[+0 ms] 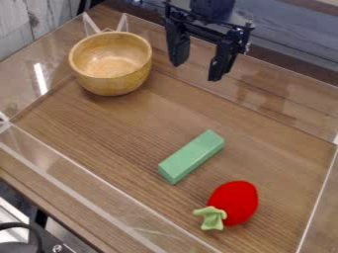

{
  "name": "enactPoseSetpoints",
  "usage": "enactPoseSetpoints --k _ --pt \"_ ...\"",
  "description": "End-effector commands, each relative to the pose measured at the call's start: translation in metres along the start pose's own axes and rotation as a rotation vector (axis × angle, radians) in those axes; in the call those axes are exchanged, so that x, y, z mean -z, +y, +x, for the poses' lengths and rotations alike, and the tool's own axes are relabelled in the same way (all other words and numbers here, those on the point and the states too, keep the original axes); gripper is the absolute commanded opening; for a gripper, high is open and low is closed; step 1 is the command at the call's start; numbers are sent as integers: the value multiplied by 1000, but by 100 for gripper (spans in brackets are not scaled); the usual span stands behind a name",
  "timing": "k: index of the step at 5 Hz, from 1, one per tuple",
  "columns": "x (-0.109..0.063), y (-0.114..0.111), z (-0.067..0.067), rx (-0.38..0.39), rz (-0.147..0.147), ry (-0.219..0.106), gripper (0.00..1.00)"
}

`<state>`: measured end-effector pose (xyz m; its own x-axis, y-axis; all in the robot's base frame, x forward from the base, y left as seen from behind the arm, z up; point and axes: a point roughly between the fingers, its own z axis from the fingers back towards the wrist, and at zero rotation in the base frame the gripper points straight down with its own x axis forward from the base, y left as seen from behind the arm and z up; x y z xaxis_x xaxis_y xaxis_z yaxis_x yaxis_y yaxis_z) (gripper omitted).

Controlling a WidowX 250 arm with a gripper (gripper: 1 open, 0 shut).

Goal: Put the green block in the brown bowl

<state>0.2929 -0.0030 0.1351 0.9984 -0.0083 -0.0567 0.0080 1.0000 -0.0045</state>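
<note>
The green block [192, 156], a flat mint-green bar, lies diagonally on the wooden table a little right of centre. At the back left stands the brown bowl [111, 63], round, light wood, with nothing inside. My gripper [196, 57] hangs at the back, just right of the bowl, pointing down with its black fingers spread open and nothing between them. It is well behind the block and above the table.
A red strawberry-like toy [232, 203] with green leaves lies near the front, just in front of the block. Clear low walls [79, 173] border the wooden table [106, 128] on all sides.
</note>
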Motion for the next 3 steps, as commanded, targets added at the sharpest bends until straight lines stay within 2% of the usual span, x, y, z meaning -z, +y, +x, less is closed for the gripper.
enactPoseSetpoints --k 1,2,3 --pt "9 -2 -7 94 5 26 100" --pt "24 -9 -27 313 -2 50 100" --pt "43 -11 -42 481 1 64 100"
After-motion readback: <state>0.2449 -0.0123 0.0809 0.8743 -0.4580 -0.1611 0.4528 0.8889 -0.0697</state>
